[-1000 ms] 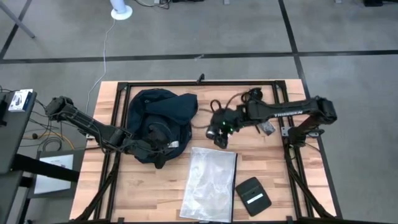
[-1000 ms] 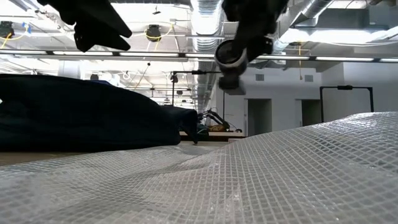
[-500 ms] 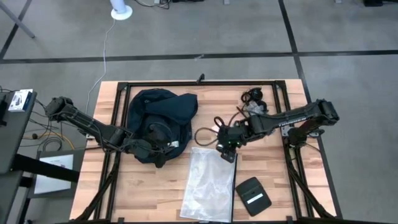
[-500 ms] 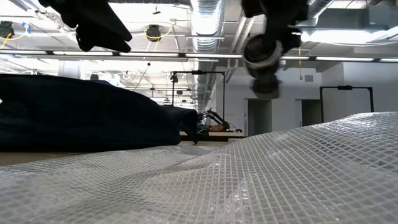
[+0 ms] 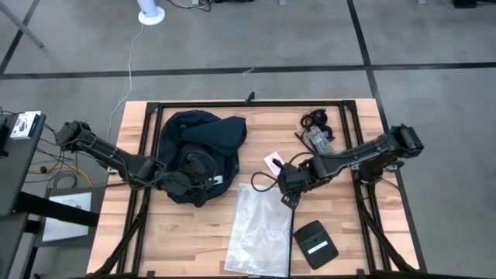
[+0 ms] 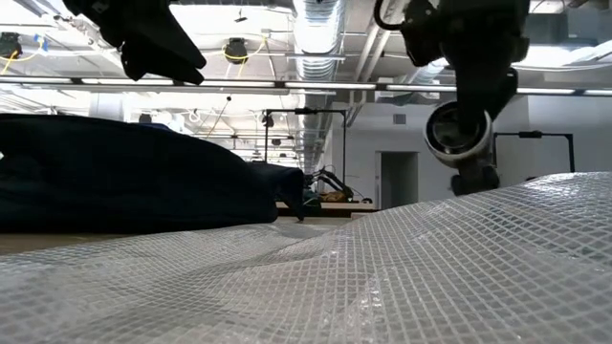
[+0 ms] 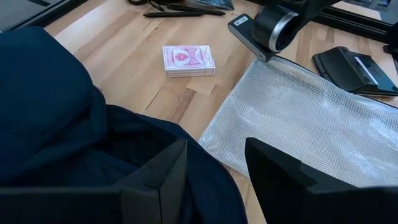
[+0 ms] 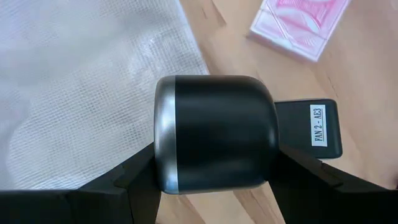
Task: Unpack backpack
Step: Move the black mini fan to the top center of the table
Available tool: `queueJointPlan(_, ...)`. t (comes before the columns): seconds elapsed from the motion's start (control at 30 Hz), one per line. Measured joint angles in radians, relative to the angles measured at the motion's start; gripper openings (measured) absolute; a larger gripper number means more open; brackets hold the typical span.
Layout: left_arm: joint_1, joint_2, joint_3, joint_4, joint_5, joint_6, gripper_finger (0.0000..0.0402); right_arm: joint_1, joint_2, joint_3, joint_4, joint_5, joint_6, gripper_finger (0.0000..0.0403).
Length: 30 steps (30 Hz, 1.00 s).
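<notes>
The light wooden slatted table carries the large rounded dark navy fabric backpack on its left half. The left end effector rests at the backpack's near edge, fingers spread. The right end effector pinches a black cylindrical object with a silver rim above the clear mesh-patterned plastic bag, near a pink card pack. Risk: released on the crinkly plastic, the cylinder would probably roll.

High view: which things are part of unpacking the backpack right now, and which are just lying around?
In the job: backpack; left gripper, open over it; right gripper, gripping a black cylinder.
Just lying there: pink card pack; clear mesh bag; black pouch; cable bundle.
</notes>
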<state>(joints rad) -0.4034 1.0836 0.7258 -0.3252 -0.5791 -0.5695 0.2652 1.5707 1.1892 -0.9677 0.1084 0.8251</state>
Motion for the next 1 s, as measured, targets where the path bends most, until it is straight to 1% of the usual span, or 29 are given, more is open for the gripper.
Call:
queueJointPlan(0.07, 0.001, 0.0, 0.0, 0.0, 0.0, 0.014, 0.0152, 0.011, 0.0, 0.0, -0.009, 0.016, 0.013, 0.0234)
queueJointPlan(0.17, 0.001, 0.0, 0.0, 0.0, 0.0, 0.035, 0.0152, 0.02, -0.001, 0.0, -0.057, 0.089, 0.016, 0.0235)
queueJointPlan(0.23, 0.001, 0.0, 0.0, 0.0, 0.0, 0.039, 0.0152, 0.006, -0.001, -0.006, -0.065, 0.132, -0.002, 0.0235)
queueJointPlan(0.3, 0.003, 0.0, 0.0, 0.001, 0.0, 0.039, 0.0152, -0.031, -0.001, -0.027, -0.039, 0.144, -0.041, 0.0235)
queueJointPlan(0.4, 0.006, 0.0, 0.0, 0.001, 0.0, 0.024, 0.0152, -0.116, -0.003, -0.052, -0.041, 0.14, -0.106, 0.0235)
queueJointPlan(0.47, 0.003, 0.0, 0.0, 0.001, 0.0, 0.008, 0.0152, -0.184, -0.004, -0.056, -0.003, 0.14, -0.157, 0.0235)
queueJointPlan(0.57, -0.002, 0.0, 0.0, 0.002, 0.001, 0.0, 0.0152, -0.299, -0.004, -0.056, 0.119, 0.136, -0.24, 0.0235)
queueJointPlan(0.67, -0.001, 0.0, 0.0, 0.002, 0.001, -0.001, 0.0152, -0.428, 0.005, -0.055, 0.289, 0.1, -0.319, 0.0235)
queueJointPlan(0.7, -0.001, 0.0, 0.0, 0.002, 0.0, -0.006, 0.0152, -0.47, 0.012, -0.055, 0.331, 0.079, -0.333, 0.0235)
queueJointPlan(0.77, -0.001, 0.0, 0.0, 0.002, 0.001, -0.02, 0.0152, -0.546, 0.025, -0.055, 0.399, 0.073, -0.345, 0.0235)
queueJointPlan(0.83, -0.001, 0.001, 0.0, 0.002, 0.001, -0.022, 0.0152, -0.609, 0.038, -0.055, 0.437, 0.06, -0.363, 0.0235)
queueJointPlan(0.9, -0.001, 0.005, 0.0, 0.005, 0.0, -0.024, 0.0152, -0.661, 0.054, -0.055, 0.459, 0.017, -0.378, 0.0235)
queueJointPlan(1.0, -0.001, 0.005, 0.0, 0.006, 0.0, -0.026, 0.0152, -0.704, 0.085, -0.056, 0.447, -0.011, -0.387, 0.0235)
